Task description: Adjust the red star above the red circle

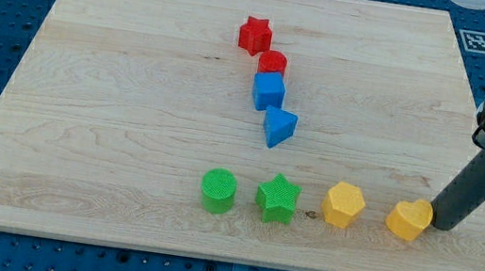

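Note:
The red star [255,35] lies near the view's top middle of the wooden board [81,132]. The red circle [273,63] sits just below and right of it, almost touching. My tip [442,223] is far away at the view's lower right, right beside the yellow heart-shaped block [409,219].
A blue cube [269,91] sits directly under the red circle, with a blue triangle [279,126] below it. Along the view's bottom stand a green circle [217,191], a green star [277,198] and a yellow hexagon [344,205].

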